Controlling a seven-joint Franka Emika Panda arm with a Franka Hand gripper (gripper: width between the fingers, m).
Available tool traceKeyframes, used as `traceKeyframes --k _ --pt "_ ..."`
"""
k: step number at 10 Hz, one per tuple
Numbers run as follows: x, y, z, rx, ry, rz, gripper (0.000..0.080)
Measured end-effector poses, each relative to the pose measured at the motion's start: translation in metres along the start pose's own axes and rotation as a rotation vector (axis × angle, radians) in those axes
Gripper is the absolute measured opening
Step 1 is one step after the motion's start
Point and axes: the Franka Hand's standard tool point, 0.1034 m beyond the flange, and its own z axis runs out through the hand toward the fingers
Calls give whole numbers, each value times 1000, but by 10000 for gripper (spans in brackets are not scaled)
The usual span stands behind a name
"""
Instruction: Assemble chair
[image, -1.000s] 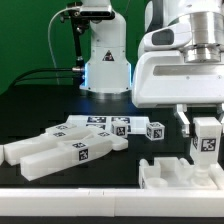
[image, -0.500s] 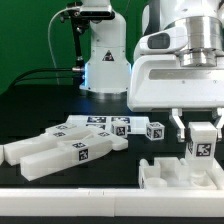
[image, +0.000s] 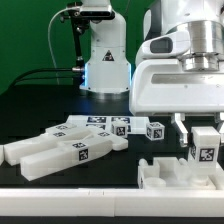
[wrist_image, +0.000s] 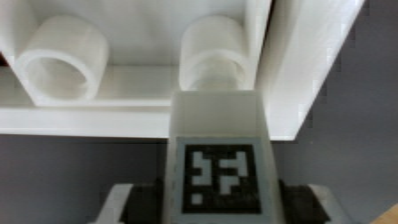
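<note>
My gripper is shut on a short white chair bar with a black-and-white tag, held upright at the exterior view's right. The bar hangs just above a blocky white piece at the front right. In the wrist view the tagged bar sits between my dark finger pads, and beyond it lies the white piece with two round sockets. Other chair parts lie to the left: long bars, a flat tagged slab and a small tagged block.
The arm's white base stands at the back centre against a green backdrop. A white ledge runs along the front of the black table. Loose parts crowd the left half of the table.
The gripper has come down a little with the tagged bar, closer to the blocky white piece. The loose parts on the left have not moved.
</note>
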Motion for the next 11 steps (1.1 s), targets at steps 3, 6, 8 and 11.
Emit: traceKeyframes --k 3,6,8,11 --pt "-9 -6 6 1 -3 -9 285" --pt "-7 -11 8 2 50 -11 285" --pt "-6 -10 8 2 55 -16 285" --pt "-8 -11 9 2 28 -17 453"
